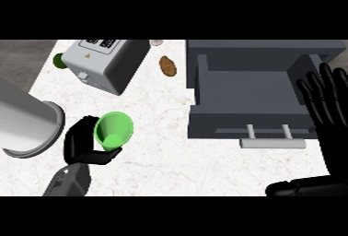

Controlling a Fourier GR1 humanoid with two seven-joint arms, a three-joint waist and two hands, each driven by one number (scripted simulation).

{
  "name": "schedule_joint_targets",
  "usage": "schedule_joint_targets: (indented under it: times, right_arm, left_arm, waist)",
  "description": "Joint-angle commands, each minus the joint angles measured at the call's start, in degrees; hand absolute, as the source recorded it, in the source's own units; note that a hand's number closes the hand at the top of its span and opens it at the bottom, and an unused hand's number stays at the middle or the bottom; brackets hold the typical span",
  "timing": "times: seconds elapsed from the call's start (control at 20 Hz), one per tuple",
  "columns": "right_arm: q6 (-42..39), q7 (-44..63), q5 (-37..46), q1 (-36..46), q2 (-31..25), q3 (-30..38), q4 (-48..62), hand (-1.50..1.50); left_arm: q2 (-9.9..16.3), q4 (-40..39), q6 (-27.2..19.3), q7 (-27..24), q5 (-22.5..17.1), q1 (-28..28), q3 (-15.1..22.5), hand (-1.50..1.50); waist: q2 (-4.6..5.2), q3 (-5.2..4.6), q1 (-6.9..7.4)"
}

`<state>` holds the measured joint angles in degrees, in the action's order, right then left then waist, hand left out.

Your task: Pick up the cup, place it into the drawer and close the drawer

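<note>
Cup (113, 130), green, tilted with its opening toward the viewer, held over the marble counter (170, 152) by the left hand (85, 146), whose fingers curl round it. The grey drawer (248, 92) stands open to the right, well apart from the cup, handle (270, 143) toward the viewer. Right hand (326, 108) rests beside the drawer, fingers straight and spread. Toaster (108, 62) stands at upper left.

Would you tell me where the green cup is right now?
In the head view the green cup is at the left of the counter, tilted in the left hand, beside the large grey cylinder and well left of the open drawer.
</note>
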<state>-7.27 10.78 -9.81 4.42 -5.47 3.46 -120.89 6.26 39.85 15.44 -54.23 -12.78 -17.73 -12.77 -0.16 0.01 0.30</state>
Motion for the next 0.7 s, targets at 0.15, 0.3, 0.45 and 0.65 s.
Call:
schedule_joint_targets:
  times: [0.15, 0.3, 0.45, 0.65]
  right_arm:
    - [-0.2, 1.21, -1.71, 0.97, -1.01, 2.07, -0.03, -1.5]
    - [0.66, 2.93, -0.89, 2.42, -0.64, 0.94, 0.42, -1.5]
    - [0.05, 1.45, -0.76, 3.96, -1.58, 2.46, 3.61, -1.5]
    - [-0.37, -2.58, 1.29, 0.39, 0.42, 0.27, 4.25, -1.5]
  left_arm:
    - [-0.32, 20.34, 0.57, 11.27, -1.25, 3.22, 5.11, 1.5]
    - [-3.09, 25.34, -2.38, 17.92, -2.18, -0.04, 6.95, 1.5]
    - [-5.86, 31.5, -5.08, 21.33, -1.61, 1.67, 9.77, 1.5]
    - [-6.15, 40.68, -12.39, 31.08, -4.38, -1.05, 14.06, 1.5]
  waist:
    - [-0.2, 0.07, 0.36]
    - [-0.07, 0.03, 0.02]
    - [0.05, 0.01, -0.02]
    - [0.02, 0.03, -0.15]
